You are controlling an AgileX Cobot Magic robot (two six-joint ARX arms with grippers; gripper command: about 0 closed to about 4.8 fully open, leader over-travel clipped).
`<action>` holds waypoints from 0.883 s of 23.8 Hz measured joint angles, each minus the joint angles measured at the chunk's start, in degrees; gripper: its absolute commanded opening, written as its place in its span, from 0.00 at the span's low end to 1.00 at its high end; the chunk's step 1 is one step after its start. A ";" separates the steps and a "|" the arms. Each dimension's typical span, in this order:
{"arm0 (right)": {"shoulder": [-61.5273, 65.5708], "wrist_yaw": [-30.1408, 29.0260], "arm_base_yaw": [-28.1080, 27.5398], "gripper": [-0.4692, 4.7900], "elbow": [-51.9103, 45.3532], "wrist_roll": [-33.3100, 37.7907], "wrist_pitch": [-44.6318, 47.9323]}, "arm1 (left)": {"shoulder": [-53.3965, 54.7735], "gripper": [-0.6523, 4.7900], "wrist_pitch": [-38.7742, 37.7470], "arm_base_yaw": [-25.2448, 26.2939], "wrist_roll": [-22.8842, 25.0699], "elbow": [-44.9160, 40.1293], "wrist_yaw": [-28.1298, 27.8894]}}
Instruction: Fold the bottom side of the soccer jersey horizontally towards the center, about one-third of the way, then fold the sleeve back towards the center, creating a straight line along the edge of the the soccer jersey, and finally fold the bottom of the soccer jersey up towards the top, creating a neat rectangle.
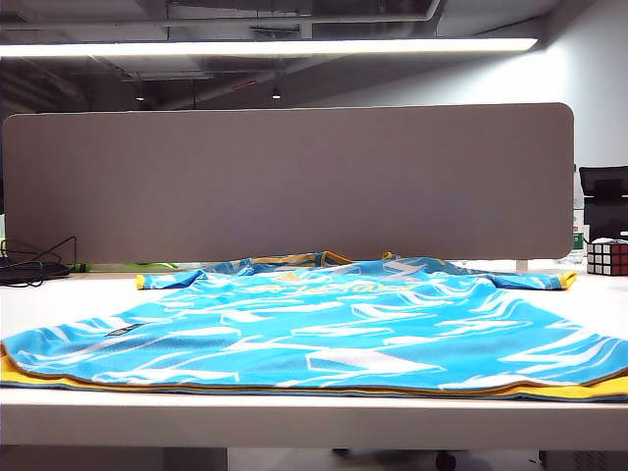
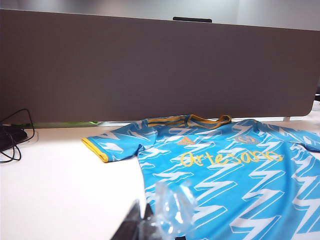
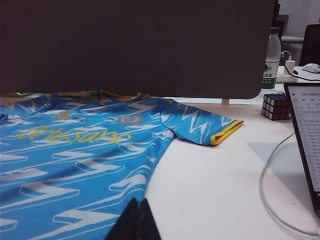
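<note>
The soccer jersey lies flat and spread out on the white table, front up, sky-blue with white jagged streaks and yellow lettering. The bottom of the soccer jersey, a yellow band, runs along the table's near edge. Both sleeves are spread out to the sides. Neither arm shows in the exterior view. My left gripper is shut, hovering over the jersey edge below its sleeve. Crumpled clear film sticks up beside its tips. My right gripper is shut, empty, above the jersey side edge.
A grey partition stands behind the jersey. A Rubik's cube, a bottle, a laptop and a white cable are on the right. Black cables lie at the far left.
</note>
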 measured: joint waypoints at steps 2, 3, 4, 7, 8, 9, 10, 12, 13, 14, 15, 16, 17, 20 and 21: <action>0.00 -0.02 0.00 0.08 0.00 0.00 0.00 | -0.02 0.11 0.00 0.00 0.00 0.00 0.00; 0.00 0.00 0.00 0.08 0.00 0.00 0.00 | 0.00 0.11 0.00 0.00 0.00 0.00 0.00; 0.00 0.00 0.00 0.08 0.00 0.00 0.00 | 0.00 0.11 0.00 0.00 0.00 0.00 0.00; 0.00 0.00 0.00 0.08 0.00 0.00 0.00 | 0.00 0.11 0.00 0.00 0.02 0.00 -0.02; 0.00 0.00 0.00 0.08 0.00 0.00 0.00 | 0.00 0.11 0.00 0.00 0.02 0.00 -0.02; 0.00 0.00 0.00 0.08 0.00 0.00 0.00 | 0.00 0.11 0.00 0.00 0.02 0.00 -0.02; 0.00 0.00 0.00 0.08 0.00 0.00 0.00 | 0.00 0.11 0.00 0.00 0.00 0.00 -0.02; 0.00 -0.04 0.00 0.08 0.00 0.13 0.02 | 0.00 0.11 0.02 0.00 -0.44 0.00 0.07; 0.00 -0.15 0.00 0.08 0.00 1.11 0.02 | 0.00 0.11 0.07 0.00 -1.33 0.00 0.07; 0.00 -0.22 0.00 0.08 0.00 2.84 0.04 | 0.00 0.11 0.20 0.00 -3.21 0.00 0.07; 0.00 -0.22 0.00 0.08 0.02 5.62 0.09 | 0.00 0.11 0.52 0.00 -6.95 0.04 -0.04; 0.02 -0.68 0.00 0.08 0.17 9.90 -0.20 | 0.04 0.11 0.68 0.00 -14.78 1.01 -2.16; 0.02 -1.18 0.00 0.08 0.68 11.17 -1.49 | 0.09 0.11 0.59 0.00 -17.68 2.10 -4.11; 1.09 -2.05 0.00 0.08 4.76 13.38 -6.78 | 0.85 0.11 -1.46 0.17 -20.24 5.75 -6.71; 1.68 -2.10 0.00 0.08 6.03 13.60 -7.50 | 2.36 0.11 -4.22 0.20 -20.44 7.45 -6.97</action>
